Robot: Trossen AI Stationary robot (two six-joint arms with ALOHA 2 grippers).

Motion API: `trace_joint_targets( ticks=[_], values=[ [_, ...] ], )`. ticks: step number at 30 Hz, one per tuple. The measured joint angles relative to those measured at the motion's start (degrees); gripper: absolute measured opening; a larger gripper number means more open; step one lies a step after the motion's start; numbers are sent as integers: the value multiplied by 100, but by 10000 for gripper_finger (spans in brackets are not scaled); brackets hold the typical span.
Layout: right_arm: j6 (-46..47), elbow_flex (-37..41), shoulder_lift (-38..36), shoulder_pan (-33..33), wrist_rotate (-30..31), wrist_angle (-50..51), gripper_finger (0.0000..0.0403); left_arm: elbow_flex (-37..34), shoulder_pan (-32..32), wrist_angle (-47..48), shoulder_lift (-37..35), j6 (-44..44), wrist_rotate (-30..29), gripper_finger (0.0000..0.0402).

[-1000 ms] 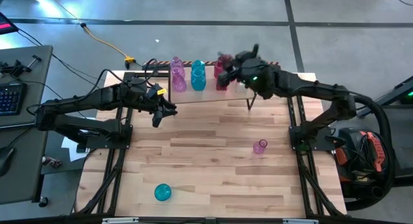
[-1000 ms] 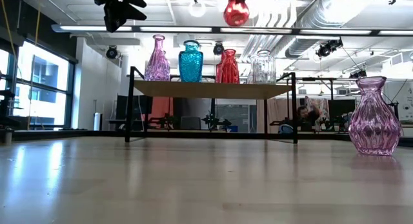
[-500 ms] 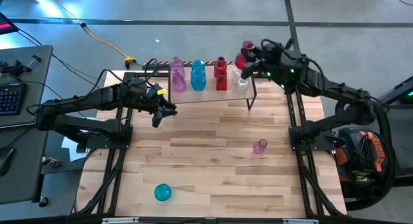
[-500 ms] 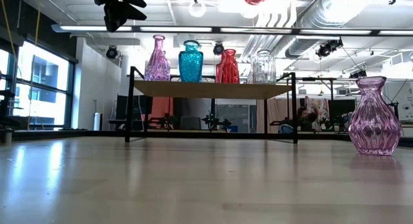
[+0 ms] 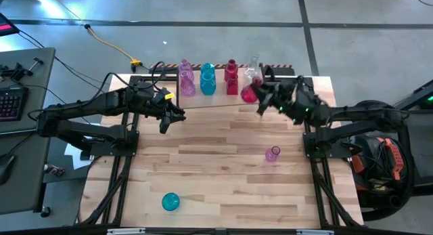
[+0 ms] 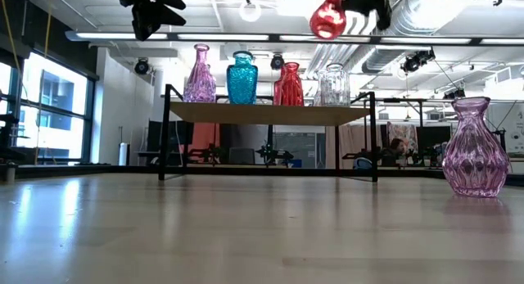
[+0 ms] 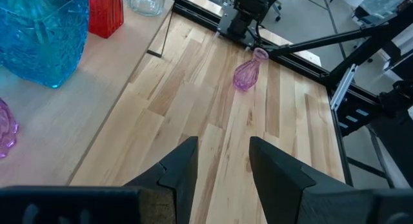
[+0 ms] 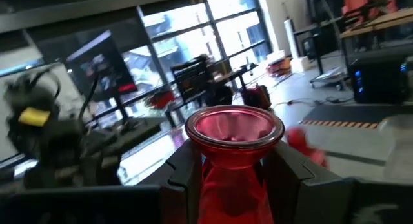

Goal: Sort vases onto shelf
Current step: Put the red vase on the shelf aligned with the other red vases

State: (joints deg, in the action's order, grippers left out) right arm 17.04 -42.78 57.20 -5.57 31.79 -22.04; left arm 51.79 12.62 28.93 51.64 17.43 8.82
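The shelf [image 5: 220, 99] stood at the far edge of the tabletop [image 5: 216, 174], and most of the tabletop in front of it lay bare. On the shelf stood eight vases in pairs, one behind the other: two pink, two teal, two red and two clear. Two more stood on the tabletop: a small purple vase [image 5: 272, 154] toward the right side, well apart from the shelf, and a teal round vase [image 5: 170, 202] near the front edge on the left.

The right tool [image 8: 233, 161] was clamped on the neck of a red bulbous vase [image 6: 327, 19], its fingers [image 8: 184, 169] pressing either side of the glass below the flared rim. In the high view that vase hung tilted in the air at the shelf's right front corner, just in front of the clear vases. The left tool [image 7: 222, 159] hovered off the shelf's left end with its fingers apart and nothing between them.
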Motion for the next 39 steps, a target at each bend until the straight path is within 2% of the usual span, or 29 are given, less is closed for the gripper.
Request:
trace_joint_targets(
  ticks=[8,18,27,34,39],
  values=[
    [-313,961,469,440,269,-1407,99,0,0,-2,0,-2,-17,131],
    [-852,660,1693,459,236,-2116,99,0,0,-4,0,-6,-81,131],
    [-1472,10,2589,457,229,-2106,99,0,0,-4,0,-7,-79,131],
    [-1576,-38,2621,444,524,-1793,99,2,0,-4,0,-7,-79,131],
    [-1511,53,2607,370,465,-1819,99,2,0,-7,0,-9,-79,131]
  ],
)
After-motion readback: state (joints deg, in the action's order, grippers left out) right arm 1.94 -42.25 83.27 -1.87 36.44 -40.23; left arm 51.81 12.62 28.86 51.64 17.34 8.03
